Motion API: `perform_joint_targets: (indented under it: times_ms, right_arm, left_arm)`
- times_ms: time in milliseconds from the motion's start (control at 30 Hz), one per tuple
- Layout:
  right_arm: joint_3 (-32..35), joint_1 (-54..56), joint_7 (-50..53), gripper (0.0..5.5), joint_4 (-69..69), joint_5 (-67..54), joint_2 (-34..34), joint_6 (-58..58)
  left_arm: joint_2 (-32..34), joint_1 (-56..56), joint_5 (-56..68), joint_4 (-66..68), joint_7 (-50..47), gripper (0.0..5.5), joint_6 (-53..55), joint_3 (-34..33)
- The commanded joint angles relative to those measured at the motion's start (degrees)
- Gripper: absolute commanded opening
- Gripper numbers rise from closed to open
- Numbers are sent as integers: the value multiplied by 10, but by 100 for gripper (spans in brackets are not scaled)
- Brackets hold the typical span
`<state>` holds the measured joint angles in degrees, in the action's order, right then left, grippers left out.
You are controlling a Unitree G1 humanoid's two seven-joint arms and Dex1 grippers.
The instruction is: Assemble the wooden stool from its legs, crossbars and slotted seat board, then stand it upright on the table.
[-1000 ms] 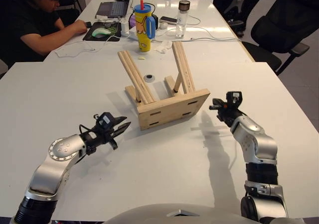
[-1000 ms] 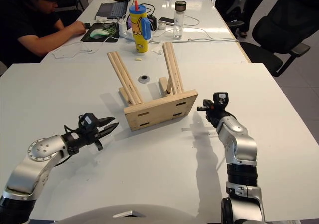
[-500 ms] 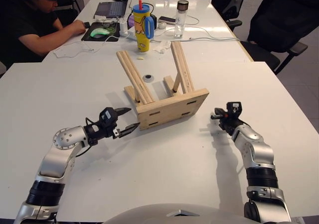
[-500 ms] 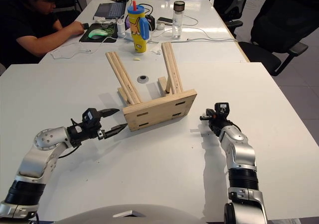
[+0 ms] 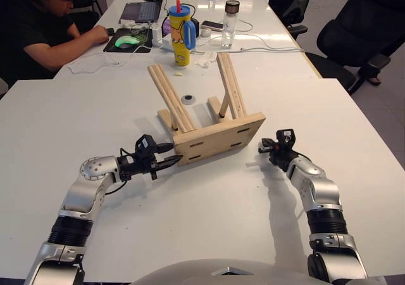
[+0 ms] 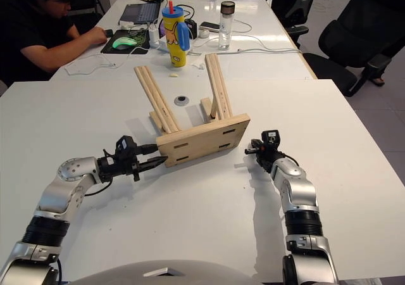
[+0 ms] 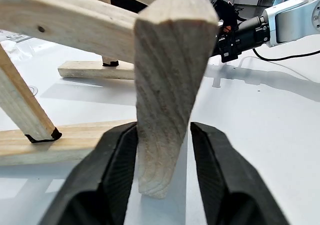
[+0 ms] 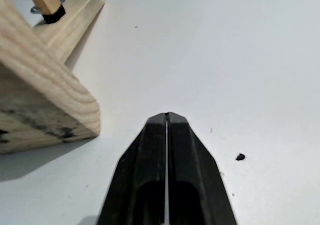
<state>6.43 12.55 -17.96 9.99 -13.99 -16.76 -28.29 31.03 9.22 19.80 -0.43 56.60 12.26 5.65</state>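
The wooden stool lies on its side, its slotted seat board (image 5: pixel 218 139) standing on edge and its two leg pairs (image 5: pixel 171 98) pointing away across the white table (image 5: pixel 209 221). My left gripper (image 5: pixel 169 155) is at the board's left corner, shut on it. In the left wrist view its two black fingers (image 7: pixel 117 160) press either face of the board's edge (image 7: pixel 165 85). My right gripper (image 5: pixel 264 149) hovers low by the board's right corner, a small gap apart. It is shut with nothing held, the fingers (image 8: pixel 166 116) pressed together beside the board (image 8: pixel 45 95).
A small round metal ring (image 5: pixel 188 99) lies on the table between the legs. On the far table stand a yellow cup (image 5: pixel 181 35), a bottle (image 5: pixel 231 16) and a laptop (image 5: pixel 144 9), where a person sits. Office chairs (image 5: pixel 361 31) stand at the right.
My left gripper moved right from open table to the board's left corner and closed on it. My right gripper, still shut, drifted left toward the board's right corner.
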Motion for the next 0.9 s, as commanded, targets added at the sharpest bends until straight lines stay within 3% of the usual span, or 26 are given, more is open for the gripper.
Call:
perform_joint_targets:
  times_ms: [33,167,233,367,433,533,600,767,900]
  right_arm:
    - [-2,8,2,0,13,5,8,4]
    - [-5,14,2,0,30,7,10,12]
    - [-4,15,2,0,38,8,11,16]
    - [2,8,5,0,45,2,15,18]
    - [1,2,7,0,49,2,18,14]
    - [-4,-4,11,0,48,1,26,8]
    - [-7,-5,14,0,48,0,33,1]
    - [-6,-2,29,0,54,-2,48,-3]
    - [-7,8,37,0,64,3,56,1]
  left_arm:
    - [-5,27,-2,12,10,137,5,7]
    - [-17,41,-2,19,15,136,14,16]
    - [-42,56,50,10,-1,136,75,-7]
    - [-109,110,275,-57,-106,136,273,-112]
    - [-141,167,445,-65,-218,136,332,-175]
    - [-171,273,663,-30,-413,136,290,-249]
    - [-174,347,720,7,-523,135,234,-297]
    - [-174,437,694,68,-690,133,147,-354]
    - [-174,453,642,120,-749,132,100,-384]
